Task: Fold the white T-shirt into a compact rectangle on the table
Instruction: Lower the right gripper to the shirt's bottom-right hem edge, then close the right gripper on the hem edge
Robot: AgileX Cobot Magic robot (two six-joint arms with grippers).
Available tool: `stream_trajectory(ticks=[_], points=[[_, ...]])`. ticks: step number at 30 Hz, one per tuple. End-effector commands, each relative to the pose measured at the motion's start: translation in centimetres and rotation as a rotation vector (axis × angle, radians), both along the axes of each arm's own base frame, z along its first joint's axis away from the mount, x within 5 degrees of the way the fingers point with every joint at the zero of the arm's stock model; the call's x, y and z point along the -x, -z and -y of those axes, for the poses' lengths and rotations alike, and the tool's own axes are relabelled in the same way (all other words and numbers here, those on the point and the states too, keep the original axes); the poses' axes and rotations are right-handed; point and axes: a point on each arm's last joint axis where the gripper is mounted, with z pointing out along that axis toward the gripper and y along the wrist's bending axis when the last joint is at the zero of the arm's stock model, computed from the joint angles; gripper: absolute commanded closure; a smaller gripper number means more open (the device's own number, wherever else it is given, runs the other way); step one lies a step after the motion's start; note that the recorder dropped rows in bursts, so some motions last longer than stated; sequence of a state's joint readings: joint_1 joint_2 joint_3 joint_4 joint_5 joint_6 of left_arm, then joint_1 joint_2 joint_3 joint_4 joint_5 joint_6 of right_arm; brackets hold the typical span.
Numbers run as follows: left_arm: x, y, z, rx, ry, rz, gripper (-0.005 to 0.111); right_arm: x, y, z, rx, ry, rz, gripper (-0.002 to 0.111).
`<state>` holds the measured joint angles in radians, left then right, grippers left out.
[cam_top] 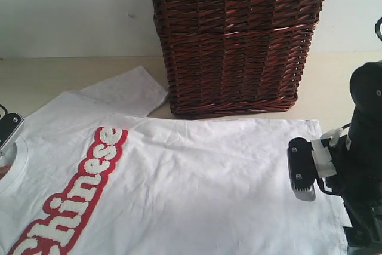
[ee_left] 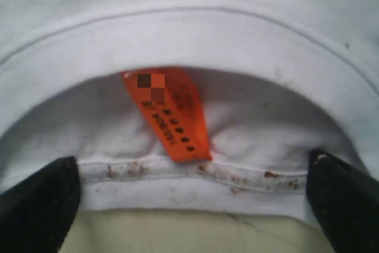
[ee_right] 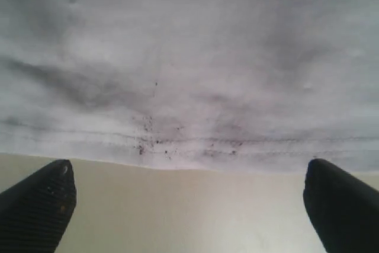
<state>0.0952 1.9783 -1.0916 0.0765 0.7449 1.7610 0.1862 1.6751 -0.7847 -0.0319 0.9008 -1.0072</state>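
Nearest, the T-shirt [cam_top: 209, 177] lies flat, face up, on the table [cam_top: 36, 76] before the basket [cam_top: 239, 40] at its far edge, unfolded, so all folding is left. The left gripper [ee_left: 190, 167] at its collar and the right gripper [ee_right: 188, 167] at its hem both have fingers apart, holding nothing; the white cloth is lightly creased, with red-edged lettering [cam_top: 77, 195].

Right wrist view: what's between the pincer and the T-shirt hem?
Just a bare strip of the table, seen in the right wrist view: the open right pincer sits short of the white T-shirt.
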Motion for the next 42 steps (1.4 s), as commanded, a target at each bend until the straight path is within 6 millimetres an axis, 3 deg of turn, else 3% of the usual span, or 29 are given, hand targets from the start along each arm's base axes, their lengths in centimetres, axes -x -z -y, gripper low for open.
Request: stream_trajectory(ticks=[1, 11, 19, 23, 35, 42], points=[[-0.3, 0.8, 0.2, 0.008, -0.012, 0.021, 0.004, -0.1, 0.7, 0.1, -0.003, 0.016, 0.064, 0.003], [-0.3, 0.8, 0.2, 0.008, -0.012, 0.021, 0.004, -0.3, 2.9, 0.1, -0.006, 0.058, 0.081, 0.003], [-0.3, 0.8, 0.2, 0.008, -0.012, 0.021, 0.004, -0.4, 2.1, 0.6, 0.043, 0.003, 0.129, 0.003], [-0.3, 0.8, 0.2, 0.008, -0.012, 0.021, 0.004, -0.5, 2.9, 1.5, 0.038, 0.043, 0.127, 0.003], [-0.3, 0.8, 0.2, 0.008, -0.012, 0.021, 0.004, -0.6, 2.8, 1.3, 0.016, 0.054, 0.151, 0.003], [-0.3, 0.8, 0.2, 0.008, -0.012, 0.021, 0.004, -0.4, 1.2, 1.3, 0.008, -0.011, 0.178, 0.003]])
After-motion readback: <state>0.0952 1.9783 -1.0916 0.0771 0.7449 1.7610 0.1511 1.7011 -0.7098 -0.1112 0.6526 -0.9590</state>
